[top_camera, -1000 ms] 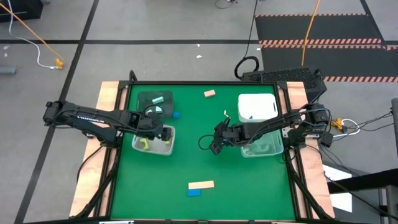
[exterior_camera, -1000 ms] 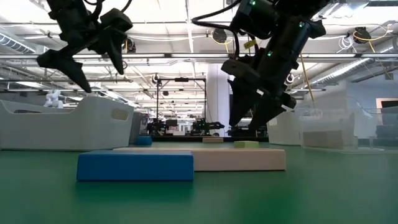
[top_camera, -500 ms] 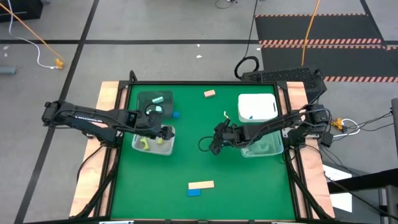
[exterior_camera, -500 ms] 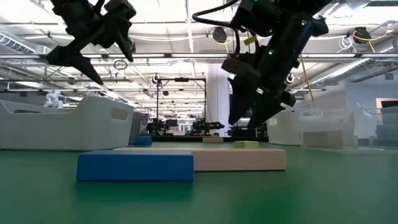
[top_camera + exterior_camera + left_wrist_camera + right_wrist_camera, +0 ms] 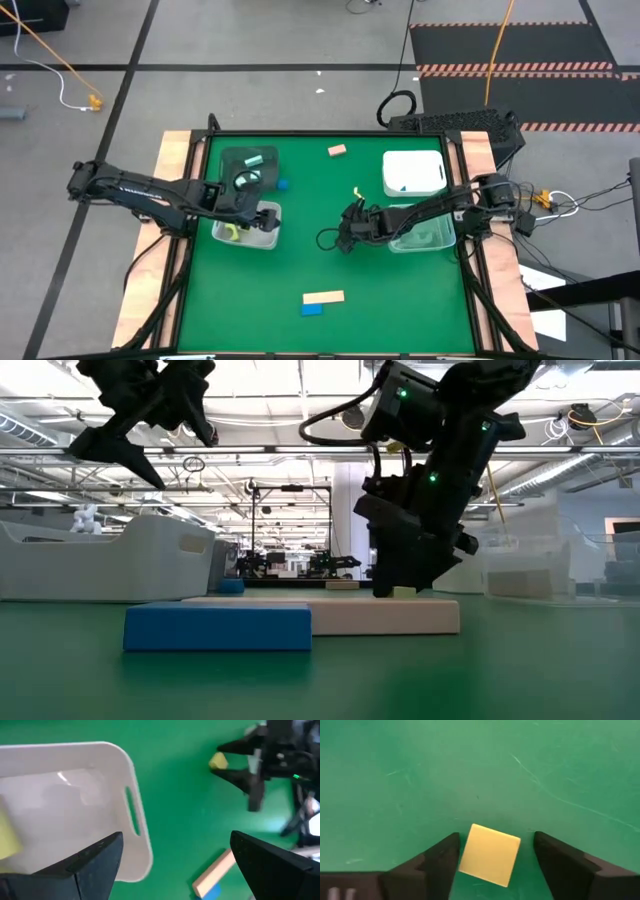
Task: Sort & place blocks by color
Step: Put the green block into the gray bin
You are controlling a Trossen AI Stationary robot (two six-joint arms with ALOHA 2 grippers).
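If squeezed off-centre by the right gripper (image 5: 344, 237), could twist or skid the small yellow-green cube (image 5: 490, 854), resting on the green table mat (image 5: 300, 265) near the middle of the high view. Sits slightly askew between the two dark fingers (image 5: 437, 862), spread wide to either side and gripping nothing. Looks nearer one finger than the other, so likely to be shoved sideways before being pinched. Could also scrape the mat if lowered more.

Elsewhere: left gripper (image 5: 263, 214) hanging over the white plastic bin (image 5: 142, 850) at centre left of the high view, fingers wide apart and empty, with a yellow-green piece (image 5: 7, 837) lying inside. Toward the bottom edge, a tan-orange bar (image 5: 323, 297) beside a blue block (image 5: 312, 309); near the top, a small tan-orange block (image 5: 337, 150). Between cube and that bin, only open mat; judged the one real obstacle, the left arm itself parked above the bin.
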